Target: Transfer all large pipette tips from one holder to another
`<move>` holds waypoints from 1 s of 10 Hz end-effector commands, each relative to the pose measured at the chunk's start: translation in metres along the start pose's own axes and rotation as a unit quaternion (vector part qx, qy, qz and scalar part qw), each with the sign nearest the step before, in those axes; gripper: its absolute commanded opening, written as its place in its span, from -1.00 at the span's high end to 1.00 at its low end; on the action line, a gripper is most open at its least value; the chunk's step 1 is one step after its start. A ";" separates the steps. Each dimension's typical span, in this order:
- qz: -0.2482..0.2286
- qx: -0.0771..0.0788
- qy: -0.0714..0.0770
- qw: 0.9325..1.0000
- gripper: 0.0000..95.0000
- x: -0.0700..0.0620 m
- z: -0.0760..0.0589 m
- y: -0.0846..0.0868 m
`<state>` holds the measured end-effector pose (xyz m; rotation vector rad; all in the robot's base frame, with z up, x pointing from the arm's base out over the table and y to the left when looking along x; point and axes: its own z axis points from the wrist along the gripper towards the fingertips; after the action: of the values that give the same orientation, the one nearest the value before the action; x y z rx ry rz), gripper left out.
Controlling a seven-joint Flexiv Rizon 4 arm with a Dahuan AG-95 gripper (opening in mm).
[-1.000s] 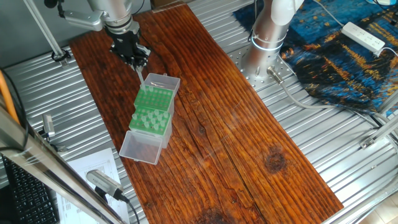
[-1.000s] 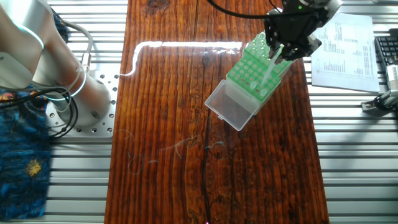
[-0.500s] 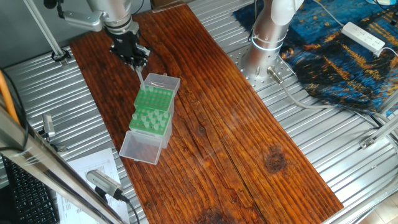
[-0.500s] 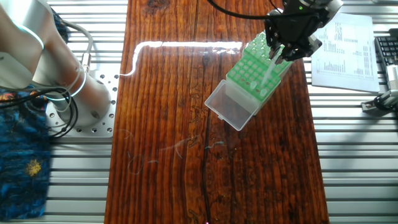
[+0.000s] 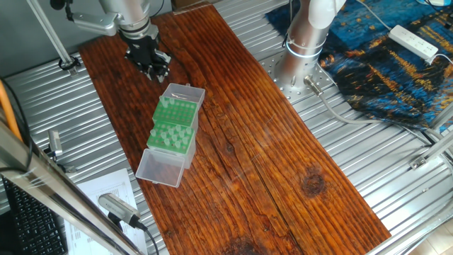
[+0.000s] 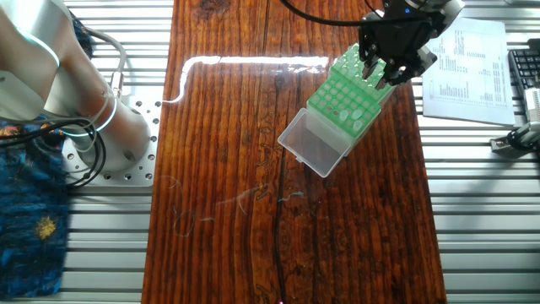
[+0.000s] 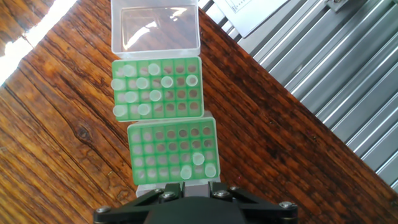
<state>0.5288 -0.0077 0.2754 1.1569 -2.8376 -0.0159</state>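
Two green racks lie end to end on the wooden table. In the hand view the far rack (image 7: 158,87) holds several pale large pipette tips (image 7: 143,83), mostly on its left side. The near rack (image 7: 173,149) holds three tips (image 7: 198,159) at its near right corner. My gripper (image 7: 189,188) hovers just over the near rack's end, its jaws apart with nothing between them. It also shows in one fixed view (image 5: 152,67) above the racks (image 5: 173,124), and in the other fixed view (image 6: 384,74) over the racks (image 6: 346,97).
A clear open lid (image 5: 159,168) lies beyond the far rack, also in the other fixed view (image 6: 314,145). The arm's base (image 5: 304,42) stands right of the wooden board (image 5: 283,163). Printed paper (image 6: 472,59) and a keyboard (image 6: 525,72) lie beside the board.
The pale tip that hung below my gripper in the earlier frames no longer shows under it. The gripper has stayed in nearly the same place above the rack end.
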 end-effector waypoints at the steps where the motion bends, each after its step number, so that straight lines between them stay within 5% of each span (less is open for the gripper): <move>1: 0.000 0.001 0.000 1.000 0.60 -0.003 0.002 0.000; 7: -0.008 0.003 -0.001 1.000 0.60 -0.060 0.030 0.007; 10: -0.044 0.015 0.006 0.999 0.60 -0.076 0.046 0.007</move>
<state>0.5721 0.0489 0.2268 1.2700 -2.7887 0.0223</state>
